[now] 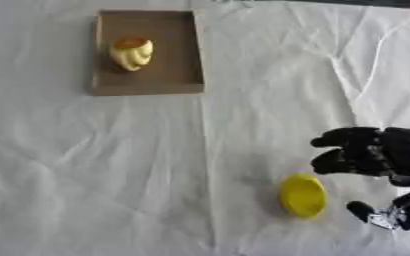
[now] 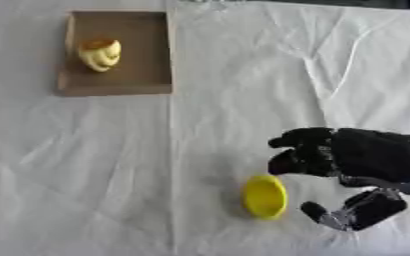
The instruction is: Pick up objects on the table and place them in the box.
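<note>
Now, with the yellow oval piece [image 1: 303, 196] lying low and right of centre, the right hand [image 2: 353, 156], open and empty just beside it, should probably straddle it squarely before heading for the box [image 1: 194, 50] at upper left.

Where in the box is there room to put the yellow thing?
The box holds only a pale yellow object in its upper left; its right side and near end are bare. It is clear near the yellow disc, beside the right hand. The white cloth is otherwise bare.

Creased white cloth [image 1: 112, 165], cardboard box [image 1: 147, 89]
</note>
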Robot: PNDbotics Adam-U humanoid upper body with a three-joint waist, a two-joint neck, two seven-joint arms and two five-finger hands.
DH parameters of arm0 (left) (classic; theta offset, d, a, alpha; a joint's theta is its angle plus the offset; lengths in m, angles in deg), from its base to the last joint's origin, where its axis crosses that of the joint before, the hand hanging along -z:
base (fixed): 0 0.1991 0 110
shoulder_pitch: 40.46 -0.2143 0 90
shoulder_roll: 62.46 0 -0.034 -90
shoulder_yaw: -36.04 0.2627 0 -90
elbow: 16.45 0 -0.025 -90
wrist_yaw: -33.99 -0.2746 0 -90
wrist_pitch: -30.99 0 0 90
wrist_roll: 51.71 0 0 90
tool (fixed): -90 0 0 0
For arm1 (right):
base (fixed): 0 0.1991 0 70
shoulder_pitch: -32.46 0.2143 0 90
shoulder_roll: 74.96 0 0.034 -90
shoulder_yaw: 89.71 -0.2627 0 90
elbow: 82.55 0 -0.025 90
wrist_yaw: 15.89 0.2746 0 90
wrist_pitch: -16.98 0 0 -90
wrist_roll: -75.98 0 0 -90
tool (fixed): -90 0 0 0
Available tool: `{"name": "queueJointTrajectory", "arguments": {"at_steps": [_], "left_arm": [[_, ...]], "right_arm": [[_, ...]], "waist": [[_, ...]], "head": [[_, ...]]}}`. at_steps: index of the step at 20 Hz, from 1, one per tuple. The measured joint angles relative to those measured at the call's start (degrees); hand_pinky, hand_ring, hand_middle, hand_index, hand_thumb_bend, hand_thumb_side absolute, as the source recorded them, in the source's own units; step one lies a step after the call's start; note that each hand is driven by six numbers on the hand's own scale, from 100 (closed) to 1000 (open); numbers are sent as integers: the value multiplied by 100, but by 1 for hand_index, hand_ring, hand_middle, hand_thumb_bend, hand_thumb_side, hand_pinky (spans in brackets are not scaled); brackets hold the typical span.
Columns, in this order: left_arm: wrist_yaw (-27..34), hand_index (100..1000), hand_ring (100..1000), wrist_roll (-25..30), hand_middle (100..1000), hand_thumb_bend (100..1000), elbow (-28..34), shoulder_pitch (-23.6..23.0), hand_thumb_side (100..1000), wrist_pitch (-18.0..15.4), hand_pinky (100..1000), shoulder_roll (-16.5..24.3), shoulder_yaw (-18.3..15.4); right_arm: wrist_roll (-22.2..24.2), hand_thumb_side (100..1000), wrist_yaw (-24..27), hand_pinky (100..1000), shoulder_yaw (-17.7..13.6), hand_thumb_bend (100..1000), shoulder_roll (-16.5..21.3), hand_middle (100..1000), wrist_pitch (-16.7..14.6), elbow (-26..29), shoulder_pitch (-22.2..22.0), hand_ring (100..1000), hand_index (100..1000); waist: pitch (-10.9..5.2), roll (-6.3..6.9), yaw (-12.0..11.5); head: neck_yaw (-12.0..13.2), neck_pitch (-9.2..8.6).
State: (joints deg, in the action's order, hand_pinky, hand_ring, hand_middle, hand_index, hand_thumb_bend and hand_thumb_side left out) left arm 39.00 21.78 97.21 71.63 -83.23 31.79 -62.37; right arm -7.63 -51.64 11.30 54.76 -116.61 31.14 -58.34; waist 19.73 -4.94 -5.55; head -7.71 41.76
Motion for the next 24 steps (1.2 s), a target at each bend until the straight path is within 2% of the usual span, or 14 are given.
{"name": "queueJointTrajectory", "arguments": {"at_steps": [2,8,14,24], "left_arm": [[2,853,809,14,773,196,0,1,563,11,862,0,1],[15,853,813,39,772,190,0,3,566,16,862,-2,3],[47,852,814,66,773,181,0,14,571,35,863,-11,4],[59,852,816,108,774,181,0,48,573,59,864,-18,7]], "right_arm": [[156,148,38,965,31,255,0,843,18,0,22,1000,986],[476,163,132,969,76,263,-4,843,226,0,86,1000,993],[542,179,164,968,135,214,-106,839,437,0,198,1000,997],[630,236,282,972,262,165,-200,834,491,0,330,1000,999]], "waist": [[0,-2,0],[1,-6,-14],[41,-6,-33],[71,-11,-47]], "head": [[0,0],[-6,0],[-33,-1],[-53,-2]]}}
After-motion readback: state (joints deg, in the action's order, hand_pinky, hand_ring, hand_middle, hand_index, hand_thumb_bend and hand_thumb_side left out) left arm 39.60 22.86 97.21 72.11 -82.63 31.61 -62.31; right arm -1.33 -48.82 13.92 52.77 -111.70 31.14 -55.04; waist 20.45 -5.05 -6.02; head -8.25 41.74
